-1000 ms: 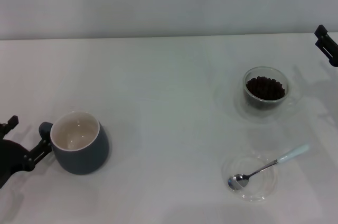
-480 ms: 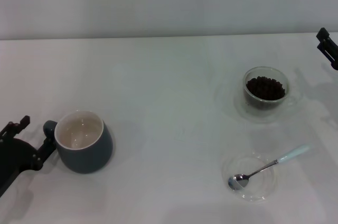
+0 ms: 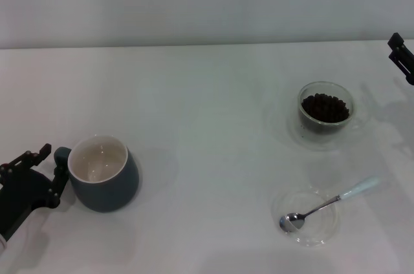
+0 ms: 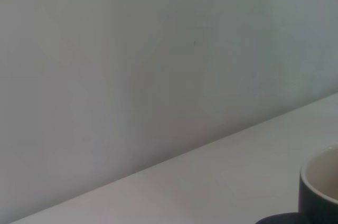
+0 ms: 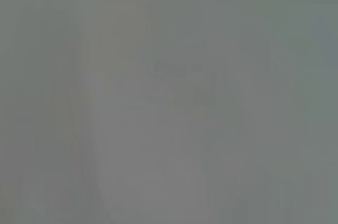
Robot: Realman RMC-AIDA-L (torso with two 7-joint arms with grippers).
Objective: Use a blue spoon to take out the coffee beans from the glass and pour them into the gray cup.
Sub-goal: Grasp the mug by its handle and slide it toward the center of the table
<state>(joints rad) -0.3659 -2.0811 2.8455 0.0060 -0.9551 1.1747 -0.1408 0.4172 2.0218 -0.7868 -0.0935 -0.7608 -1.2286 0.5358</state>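
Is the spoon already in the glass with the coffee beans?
No, the spoon lies on a clear saucer, apart from the glass.

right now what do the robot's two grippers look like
In the head view the left gripper is matte black, a bulky rounded body with thin angular fingers and small bolt-like bumps on top. The right gripper shows only as a black, blocky, angular tip at the picture's edge. No cables or markings are visible on either.

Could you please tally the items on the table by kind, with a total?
Cups: 2, the gray cup and the glass of coffee beans
Spoons: 1, the blue spoon
Saucers: 2, a clear saucer under the spoon and another under the glass
Total: 5
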